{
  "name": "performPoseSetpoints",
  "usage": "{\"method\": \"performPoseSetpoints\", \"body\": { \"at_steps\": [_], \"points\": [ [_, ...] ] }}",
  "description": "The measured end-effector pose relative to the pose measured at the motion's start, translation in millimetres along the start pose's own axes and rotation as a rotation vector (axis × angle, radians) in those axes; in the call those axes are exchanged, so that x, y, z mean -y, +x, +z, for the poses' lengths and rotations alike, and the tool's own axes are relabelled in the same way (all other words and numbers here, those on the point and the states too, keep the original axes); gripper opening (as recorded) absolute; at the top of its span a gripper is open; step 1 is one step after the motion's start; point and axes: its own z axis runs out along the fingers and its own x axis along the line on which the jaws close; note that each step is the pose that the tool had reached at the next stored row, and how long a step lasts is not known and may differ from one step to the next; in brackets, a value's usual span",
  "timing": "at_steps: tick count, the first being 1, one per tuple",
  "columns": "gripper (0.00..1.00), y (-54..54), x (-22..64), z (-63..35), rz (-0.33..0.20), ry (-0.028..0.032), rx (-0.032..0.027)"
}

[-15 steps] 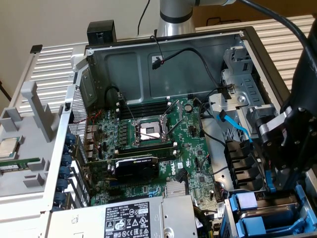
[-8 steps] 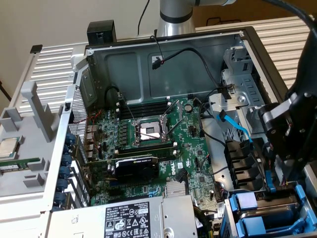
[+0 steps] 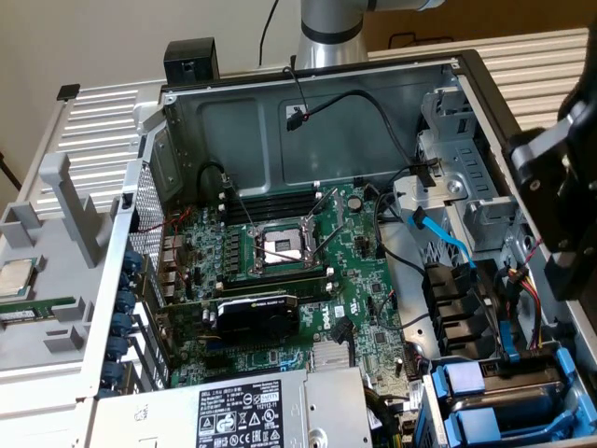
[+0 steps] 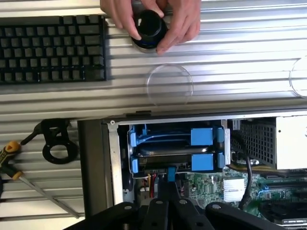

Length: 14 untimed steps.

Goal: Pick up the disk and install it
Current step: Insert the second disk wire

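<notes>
At the lower right of the exterior view, inside the open computer case, a drive cage holds two bright blue carrier frames stacked one over the other. The disk sits in this cage, lying flat with its long axis running across the cage from the exterior view's left to its right. Its metal body is mostly hidden by the blue plastic. In the wrist view the same two carriers appear, the disk being the one nearer the gripper. The gripper's fingers are drawn together, their tips above the case, clear of the carrier.

The case also contains one motherboard, one black graphics card, one labelled grey power-supply box and one blue cable. Outside the case lie one black keyboard and one yellow-handled screwdriver. A person's two hands hold one round black object.
</notes>
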Motion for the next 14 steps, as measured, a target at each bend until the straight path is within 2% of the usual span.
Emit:
{"method": "performPoseSetpoints", "body": {
  "at_steps": [2,14],
  "points": [
    [0.11,0.0,0.4,-3.0,0.001,-0.0008,-0.0001],
    [0.11,0.0,0.4,-3.0,0.001,-0.0007,-0.0001]
  ]
}}
